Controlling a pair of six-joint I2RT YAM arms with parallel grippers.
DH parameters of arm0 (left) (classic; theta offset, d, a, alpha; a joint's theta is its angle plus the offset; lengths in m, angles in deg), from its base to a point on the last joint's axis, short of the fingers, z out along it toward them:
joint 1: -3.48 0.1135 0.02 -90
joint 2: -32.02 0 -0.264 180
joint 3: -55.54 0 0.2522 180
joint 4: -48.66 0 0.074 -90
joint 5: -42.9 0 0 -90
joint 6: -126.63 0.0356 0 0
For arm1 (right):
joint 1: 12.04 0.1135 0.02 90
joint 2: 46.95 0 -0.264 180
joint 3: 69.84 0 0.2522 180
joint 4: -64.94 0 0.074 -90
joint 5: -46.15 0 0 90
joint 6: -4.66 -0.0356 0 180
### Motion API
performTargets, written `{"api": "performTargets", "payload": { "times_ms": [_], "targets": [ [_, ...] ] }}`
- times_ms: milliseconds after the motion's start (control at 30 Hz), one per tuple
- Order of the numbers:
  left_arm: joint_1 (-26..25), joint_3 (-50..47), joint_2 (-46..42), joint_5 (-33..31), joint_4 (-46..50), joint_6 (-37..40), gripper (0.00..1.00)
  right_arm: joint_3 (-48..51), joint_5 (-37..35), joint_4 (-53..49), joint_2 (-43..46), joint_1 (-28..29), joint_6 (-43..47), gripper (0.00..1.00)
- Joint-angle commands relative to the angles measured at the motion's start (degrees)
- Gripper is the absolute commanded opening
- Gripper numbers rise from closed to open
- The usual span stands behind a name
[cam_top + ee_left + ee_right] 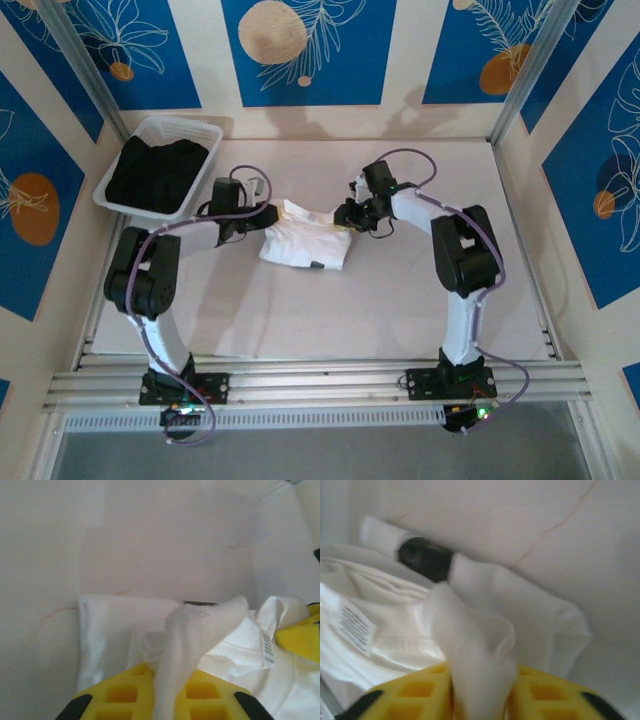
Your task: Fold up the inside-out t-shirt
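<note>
Now, t-shirt point(303, 243): a rough white rectangle in the middle of the table point(400, 310), between the two arms, care label point(267, 647) showing.
Left gripper point(167, 692): clamped on a ribbed strip of the cloth, pinched between its yellow fingers point(125, 692).
Right gripper point(481, 695): likewise closed on a fold of the shirt.
Risk one: narrow pinches on soft cotton, so a fast pull apart could slip a hem free.
Risk two: layers look caught together, and the spread may come out twisted.
Basket point(112, 182): far left, black garment point(160, 172) inside, well apart.
</note>
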State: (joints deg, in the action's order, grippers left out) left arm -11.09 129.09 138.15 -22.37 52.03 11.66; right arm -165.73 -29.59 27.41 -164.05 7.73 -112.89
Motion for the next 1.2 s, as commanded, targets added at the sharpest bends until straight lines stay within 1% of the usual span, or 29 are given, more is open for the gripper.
{"api": "performTargets", "payload": {
  "times_ms": [0,67,133,167,267,333,367,433,500,600,767,800,833,900,967,1033,1067,1133,1167],
  "targets": [
    [1.3,3.4,2.7,-7.8,5.5,3.1,0.24,-8.3,-5.4,-9.7,-3.7,-0.2,3.7,0.41],
    [1.3,4.6,2.9,-8.0,6.5,3.5,0.37,-9.5,-8.5,-12.5,-2.9,-0.6,5.1,0.46],
    [1.4,5.1,1.7,-9.0,8.0,4.3,0.49,-6.6,-10.4,-12.6,0.8,-1.2,5.5,0.51],
    [1.4,5.0,0.8,-9.9,8.8,4.5,0.53,-4.8,-10.3,-12.4,2.6,-1.4,5.2,0.56],
    [1.4,2.4,-3.1,-12.2,10.8,3.6,0.63,2.5,-6.4,-8.7,8.6,-0.8,2.8,0.68],
    [1.3,-1.0,-5.2,-9.8,10.2,2.3,0.66,5.5,-3.5,-6.6,10.3,0.1,0.6,0.74],
    [1.2,-2.2,-5.7,-8.2,9.8,1.6,0.66,6.5,-2.8,-6.0,10.6,0.5,-0.3,0.76],
    [1.1,-3.9,-5.6,-4.6,9.6,0.6,0.66,7.9,-2.7,-4.5,10.6,1.4,-2.2,0.78],
    [1.1,-4.2,-4.2,-2.8,9.7,0.2,0.62,8.3,-2.2,-3.4,9.5,1.5,-3.9,0.79],
    [1.1,-4.1,-1.7,-0.8,9.6,-0.3,0.51,8.2,-0.7,-1.8,7.1,1.8,-5.9,0.79],
    [1.1,-5.3,0.7,-0.4,8.2,-1.4,0.31,6.7,1.3,0.0,2.8,3.5,-8.0,0.77],
    [1.1,-5.5,0.8,-0.3,8.0,-1.7,0.27,6.1,1.3,-0.1,2.0,3.8,-8.3,0.76],
    [1.1,-5.7,0.8,0.0,7.7,-1.8,0.25,5.7,1.2,0.0,1.2,4.2,-8.6,0.74],
    [1.1,-6.0,0.2,0.1,7.3,-2.2,0.26,4.9,2.0,0.8,0.0,4.6,-9.0,0.66],
    [1.1,-6.0,-0.9,-0.1,7.3,-2.2,0.3,4.3,2.7,1.7,-0.5,4.8,-9.1,0.52],
    [1.2,-6.0,-2.7,-1.0,8.0,-2.0,0.36,3.8,2.9,2.3,0.0,4.6,-8.7,0.34],
    [1.2,-6.0,-3.5,-1.7,8.5,-1.8,0.4,3.6,2.7,2.1,0.4,4.2,-8.2,0.29],
    [1.5,-6.3,-6.1,-3.7,9.8,-1.4,0.49,3.4,2.2,0.6,2.1,2.7,-6.2,0.14],
    [1.7,-6.6,-7.4,-4.5,10.2,-1.2,0.53,3.4,1.5,-0.6,3.3,1.7,-4.7,0.1]
  ]
}}
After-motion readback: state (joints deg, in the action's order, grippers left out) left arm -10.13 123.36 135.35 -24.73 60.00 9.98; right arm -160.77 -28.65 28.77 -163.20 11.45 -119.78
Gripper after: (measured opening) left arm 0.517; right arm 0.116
